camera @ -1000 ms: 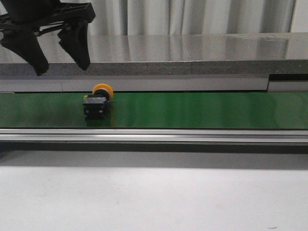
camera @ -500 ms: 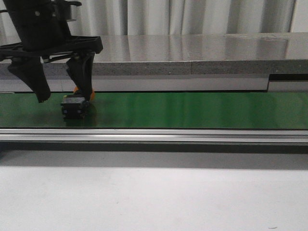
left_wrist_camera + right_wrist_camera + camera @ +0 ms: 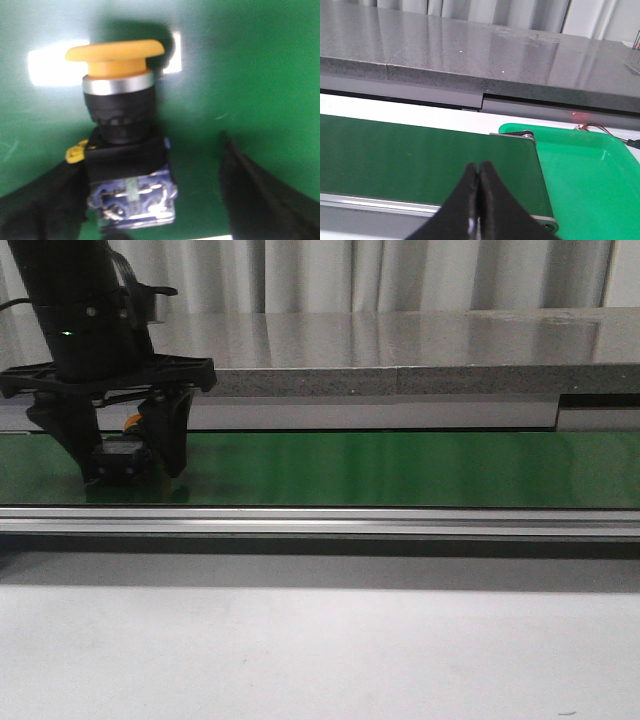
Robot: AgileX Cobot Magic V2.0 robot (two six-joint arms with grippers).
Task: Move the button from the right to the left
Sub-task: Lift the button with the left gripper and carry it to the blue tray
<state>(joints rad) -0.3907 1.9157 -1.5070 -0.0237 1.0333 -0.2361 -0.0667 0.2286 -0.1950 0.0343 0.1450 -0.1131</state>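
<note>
So the button (image 3: 122, 145) lies on its side on the green belt (image 3: 400, 468), at the belt's left end in the front view, between the fingers of the left gripper (image 3: 128, 462). Jaws are spread around it, one finger (image 3: 42, 202) touching or nearly touching the black body, the other finger (image 3: 260, 195) apart from it. Not pinching yet as far as I can tell.

Handling guess: rigid plastic and metal, small, probably light, not fragile. Yellow cap (image 3: 115, 52) is round and smooth with a shiny metal collar below it, so likely to slip or roll if gripped there. Best hold is across the flat sides of the boxy black body, low near the base block, which is where the fingers sit now.

Right gripper (image 3: 477, 200) has its fingers pressed together, holding nothing, hanging over the belt's far right end beside a green tray (image 3: 590, 170).

Nothing else on the belt near the button. Grey ledge (image 3: 400, 380) runs behind the belt, metal rail (image 3: 400, 522) in front; both close enough to matter on lift-out.
</note>
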